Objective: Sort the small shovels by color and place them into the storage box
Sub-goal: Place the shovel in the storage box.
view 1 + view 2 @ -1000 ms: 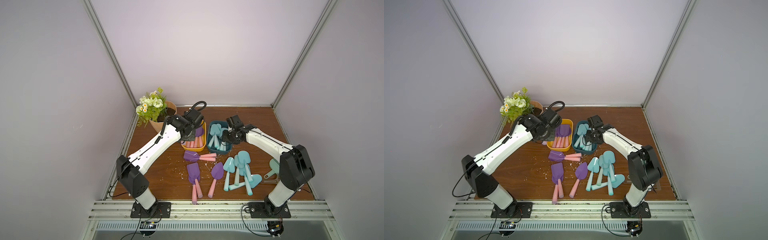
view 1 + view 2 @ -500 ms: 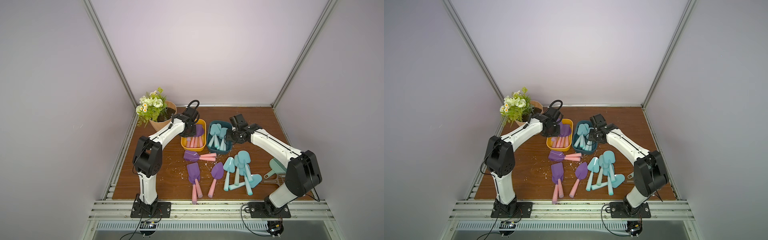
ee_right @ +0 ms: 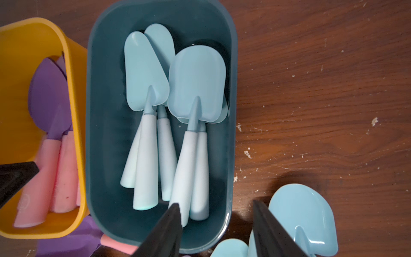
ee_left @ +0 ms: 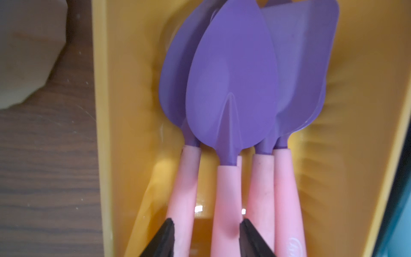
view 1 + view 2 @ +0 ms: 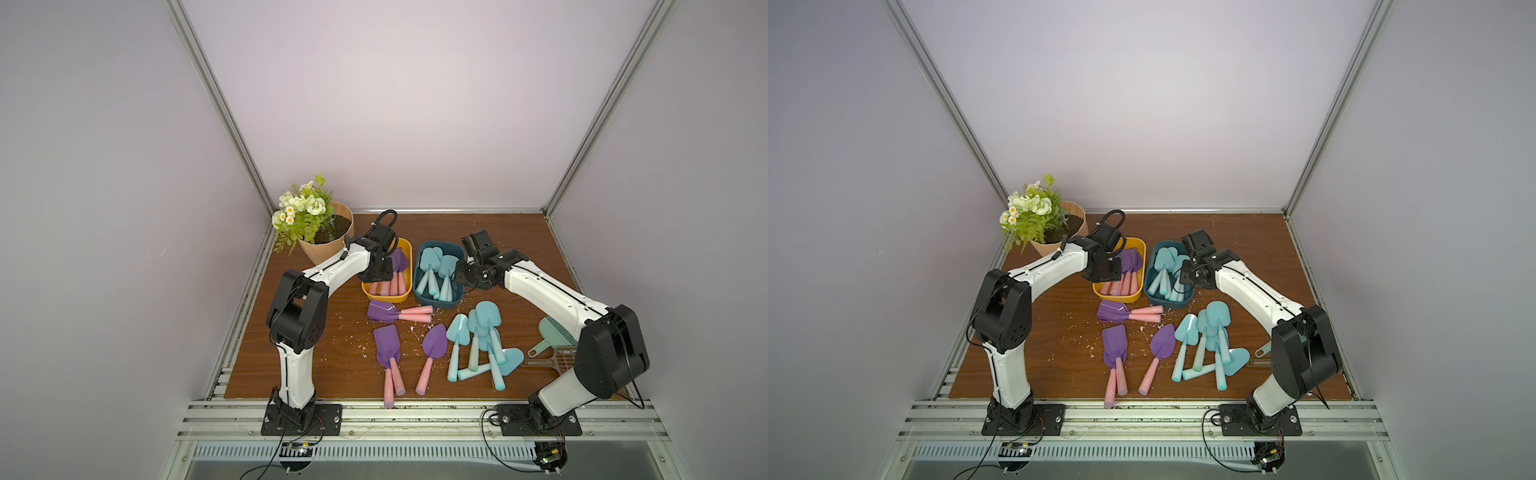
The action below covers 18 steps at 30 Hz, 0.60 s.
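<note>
Pale lilac walls point(image 5: 415, 104) close in a brown wooden table point(image 5: 519, 241). On it, the left jaws stand parted low inside the yellow box point(image 5: 384, 297). They straddle one pink handle without clamping it: my left wrist view shows a gap on one side of the handle. That handle belongs to a purple shovel point(image 4: 231, 84), which lies on top of several others with its blade toward the far end.

I see the right jaws parted as well, holding nothing. They hang over the near right rim of the teal box point(image 3: 231, 111), which sits just right of the yellow one. Inside it lie blue shovels point(image 3: 195, 84), blades far and handles near.

Nearer to me, loose purple shovels point(image 5: 386, 340) lie on the table, and just right of them is a heap of blue shovels point(image 5: 478, 328). Beside the right arm are a green dustpan point(image 5: 552, 336) and a beige scoop point(image 5: 559, 359). A flower pot point(image 5: 328, 245) stands in the far left corner.
</note>
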Each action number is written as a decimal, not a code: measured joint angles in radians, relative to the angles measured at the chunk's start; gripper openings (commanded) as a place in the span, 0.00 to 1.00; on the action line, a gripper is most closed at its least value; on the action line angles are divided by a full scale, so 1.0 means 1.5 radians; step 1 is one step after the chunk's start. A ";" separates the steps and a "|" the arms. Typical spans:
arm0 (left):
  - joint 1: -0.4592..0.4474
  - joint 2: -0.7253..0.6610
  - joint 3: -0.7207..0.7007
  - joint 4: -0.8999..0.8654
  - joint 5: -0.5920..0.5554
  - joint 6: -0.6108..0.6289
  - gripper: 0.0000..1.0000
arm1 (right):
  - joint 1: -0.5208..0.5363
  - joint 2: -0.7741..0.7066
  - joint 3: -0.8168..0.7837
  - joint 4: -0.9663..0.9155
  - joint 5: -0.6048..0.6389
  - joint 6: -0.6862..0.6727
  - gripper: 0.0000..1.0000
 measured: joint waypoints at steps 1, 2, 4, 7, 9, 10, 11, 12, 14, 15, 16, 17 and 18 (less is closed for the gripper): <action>0.000 -0.002 -0.002 0.001 0.002 -0.001 0.52 | 0.000 0.000 -0.005 0.001 -0.002 0.002 0.56; 0.000 -0.005 -0.002 0.002 0.003 -0.001 0.52 | 0.000 -0.001 -0.012 0.001 -0.005 0.004 0.56; -0.001 -0.017 -0.003 0.008 0.004 -0.001 0.52 | 0.000 -0.006 -0.041 0.005 -0.018 0.010 0.56; -0.003 -0.043 -0.004 0.018 0.003 -0.002 0.52 | 0.000 -0.032 -0.104 0.002 -0.034 0.024 0.56; -0.005 -0.060 -0.004 0.024 0.003 -0.003 0.52 | 0.000 -0.057 -0.142 -0.010 -0.035 0.035 0.56; -0.007 -0.067 -0.004 0.029 0.003 -0.003 0.52 | 0.000 -0.072 -0.159 -0.020 -0.032 0.042 0.56; -0.008 -0.073 -0.004 0.032 0.003 -0.003 0.52 | 0.000 -0.086 -0.172 -0.030 -0.026 0.051 0.56; -0.009 -0.077 -0.004 0.034 0.003 -0.003 0.52 | 0.000 -0.104 -0.185 -0.039 -0.015 0.061 0.56; -0.009 -0.079 -0.004 0.038 0.003 -0.003 0.52 | 0.000 -0.137 -0.207 -0.055 0.010 0.082 0.56; -0.010 -0.079 -0.004 0.040 0.004 -0.003 0.52 | 0.000 -0.155 -0.217 -0.063 0.023 0.094 0.56; -0.010 -0.079 -0.004 0.041 0.005 -0.003 0.52 | -0.001 -0.171 -0.226 -0.070 0.035 0.105 0.56; -0.010 -0.079 -0.004 0.042 0.005 -0.003 0.52 | -0.001 -0.183 -0.234 -0.076 0.042 0.112 0.56; -0.010 -0.079 -0.005 0.046 0.006 -0.003 0.52 | -0.002 -0.194 -0.242 -0.082 0.047 0.119 0.56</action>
